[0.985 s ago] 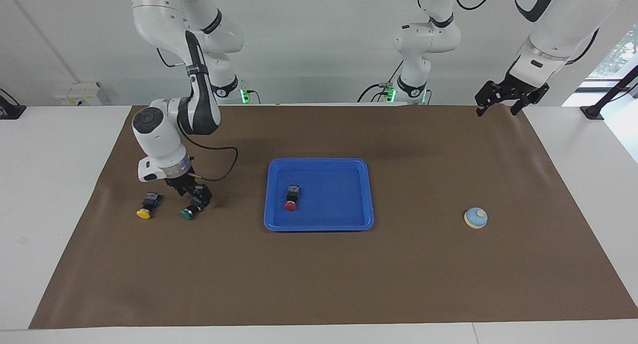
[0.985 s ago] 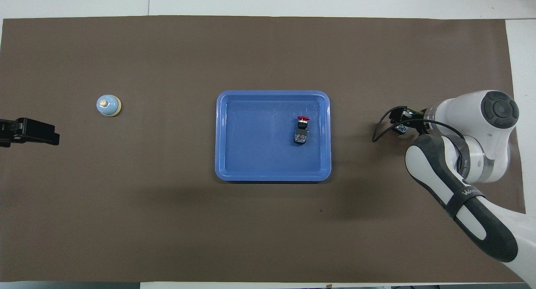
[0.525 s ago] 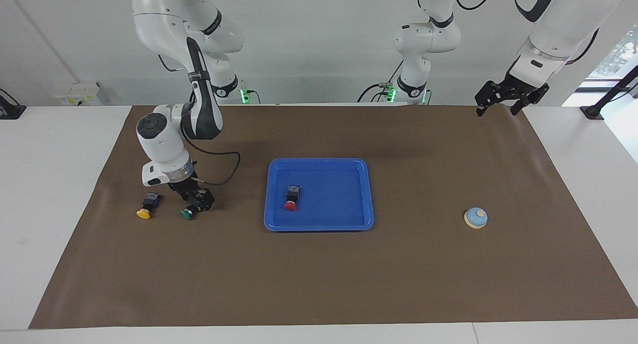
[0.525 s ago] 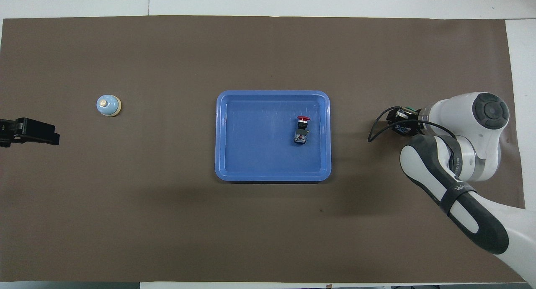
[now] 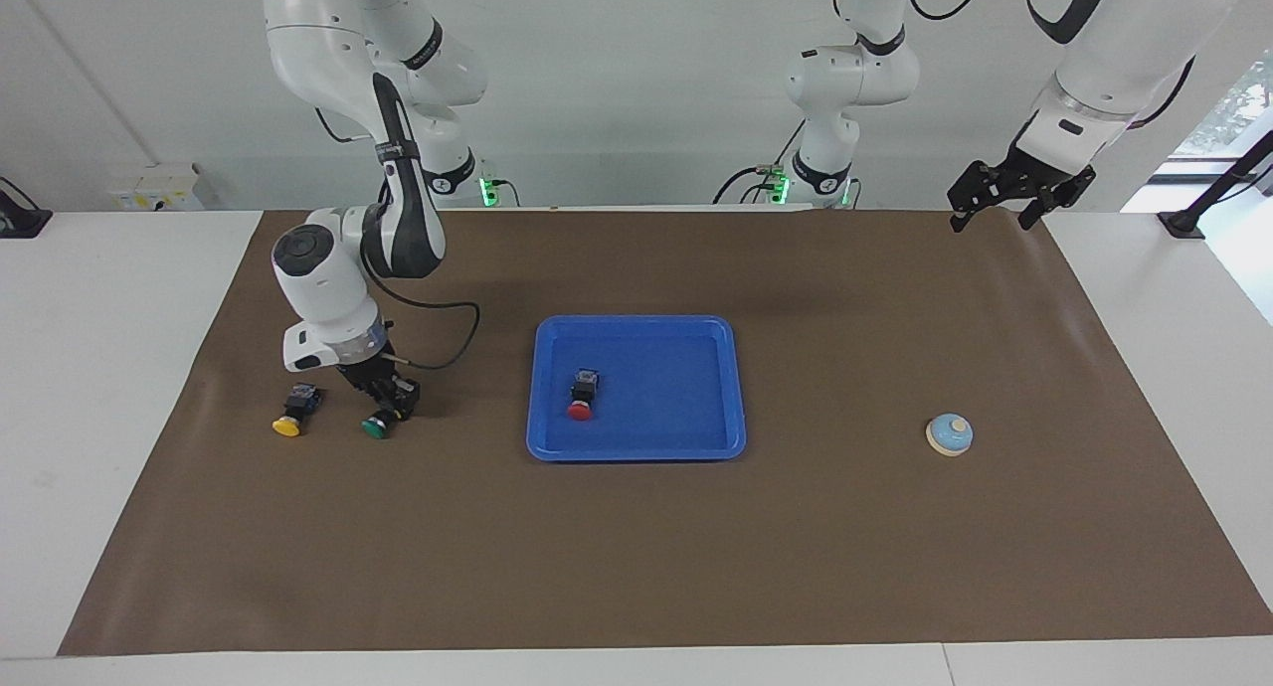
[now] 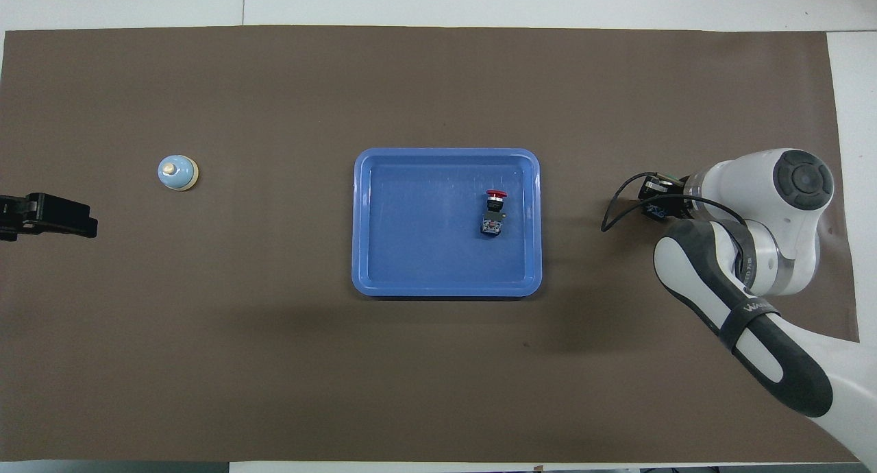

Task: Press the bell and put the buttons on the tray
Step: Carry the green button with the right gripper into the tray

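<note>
Even bright light, soft shadows, sharp focus.

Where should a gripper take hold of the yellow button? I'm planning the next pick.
Grip the yellow button across its black blocky body, coming from above. It lies on its side on the mat, cap pointing away from the robots, so the body's flat sides face outward.

A brown mat (image 5: 636,527) covers most of the white table (image 5: 99,368), its edges showing all around.

Glossy plastic tray (image 5: 738,388), matt brown mat (image 5: 636,547)
</note>
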`<state>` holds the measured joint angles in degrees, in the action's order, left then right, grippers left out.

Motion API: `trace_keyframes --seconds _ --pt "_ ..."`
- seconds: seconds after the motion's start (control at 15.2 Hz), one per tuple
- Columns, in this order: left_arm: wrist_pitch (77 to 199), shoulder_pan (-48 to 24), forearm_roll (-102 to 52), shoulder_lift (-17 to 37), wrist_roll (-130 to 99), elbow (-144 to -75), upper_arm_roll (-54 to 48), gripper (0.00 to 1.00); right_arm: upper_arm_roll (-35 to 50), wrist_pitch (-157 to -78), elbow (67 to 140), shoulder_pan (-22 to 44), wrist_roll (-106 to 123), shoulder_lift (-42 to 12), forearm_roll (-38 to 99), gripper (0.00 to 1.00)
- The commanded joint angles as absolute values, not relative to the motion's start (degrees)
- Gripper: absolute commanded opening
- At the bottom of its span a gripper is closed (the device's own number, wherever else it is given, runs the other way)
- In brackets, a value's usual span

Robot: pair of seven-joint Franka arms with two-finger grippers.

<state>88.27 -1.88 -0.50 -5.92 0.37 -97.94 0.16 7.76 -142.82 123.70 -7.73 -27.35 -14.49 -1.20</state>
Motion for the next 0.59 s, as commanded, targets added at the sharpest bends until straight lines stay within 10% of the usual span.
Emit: trace_keyframes --seconds 0.0,0.53 --pt "87.5 -1.8 0.3 -6.0 0.2 -97.6 0.2 1.0 8.2 -137.0 118.8 -6.1 -27.1 -14.6 -1.8 0.0" --pt "87.5 -1.8 0.3 -6.0 0.3 -97.6 0.2 1.0 8.3 -121.3 103.0 6.0 -34.5 -16.2 -0.5 0.0"
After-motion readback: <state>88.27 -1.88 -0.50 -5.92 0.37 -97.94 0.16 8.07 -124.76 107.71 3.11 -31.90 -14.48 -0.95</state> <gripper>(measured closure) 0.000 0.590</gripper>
